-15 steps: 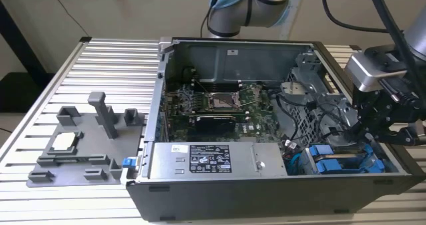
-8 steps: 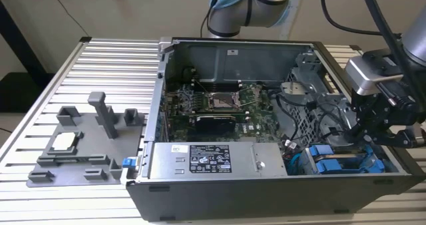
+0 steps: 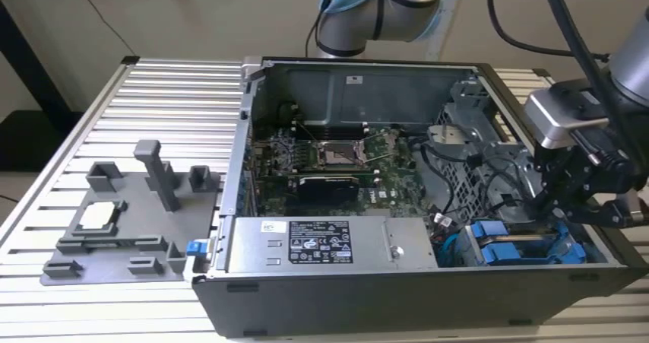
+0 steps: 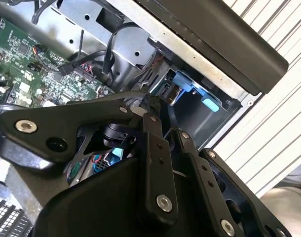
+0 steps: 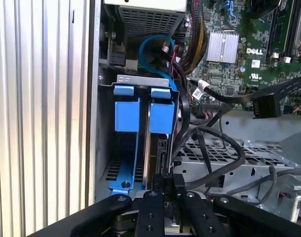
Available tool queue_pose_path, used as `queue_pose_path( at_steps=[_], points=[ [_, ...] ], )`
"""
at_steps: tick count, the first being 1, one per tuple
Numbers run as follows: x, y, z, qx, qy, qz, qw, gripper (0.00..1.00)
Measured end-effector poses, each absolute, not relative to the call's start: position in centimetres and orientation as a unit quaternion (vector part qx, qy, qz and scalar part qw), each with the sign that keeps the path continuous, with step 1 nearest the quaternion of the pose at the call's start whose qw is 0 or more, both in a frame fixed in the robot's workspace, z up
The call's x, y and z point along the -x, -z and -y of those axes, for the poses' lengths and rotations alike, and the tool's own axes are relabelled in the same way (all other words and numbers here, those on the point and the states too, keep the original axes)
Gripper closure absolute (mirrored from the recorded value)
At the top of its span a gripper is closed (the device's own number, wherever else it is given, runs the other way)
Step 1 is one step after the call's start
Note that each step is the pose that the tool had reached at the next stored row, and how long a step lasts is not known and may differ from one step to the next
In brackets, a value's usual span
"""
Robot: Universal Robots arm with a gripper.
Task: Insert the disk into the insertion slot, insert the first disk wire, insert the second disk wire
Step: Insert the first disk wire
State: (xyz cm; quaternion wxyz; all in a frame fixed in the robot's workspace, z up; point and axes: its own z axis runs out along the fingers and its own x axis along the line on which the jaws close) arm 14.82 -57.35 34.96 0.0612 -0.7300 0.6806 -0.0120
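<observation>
At exterior view's left: grey fixture on tabletop. Centre: open computer case. Exterior view's right, near corner: disk already seated in bay. End effector closed, apparently pinching black connector just beside disk. Wire insertion judged unfinished.

A ribbed aluminium table carries an open computer case beside a grey fixture.
</observation>
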Motion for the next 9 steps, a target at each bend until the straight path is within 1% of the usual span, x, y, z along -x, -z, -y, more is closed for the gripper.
queue_pose_path(
  at_steps=[9],
  points=[
    [-14.88,-34.34,57.5,0.73,0.013,-0.681,0.065,0.81]
  ],
)
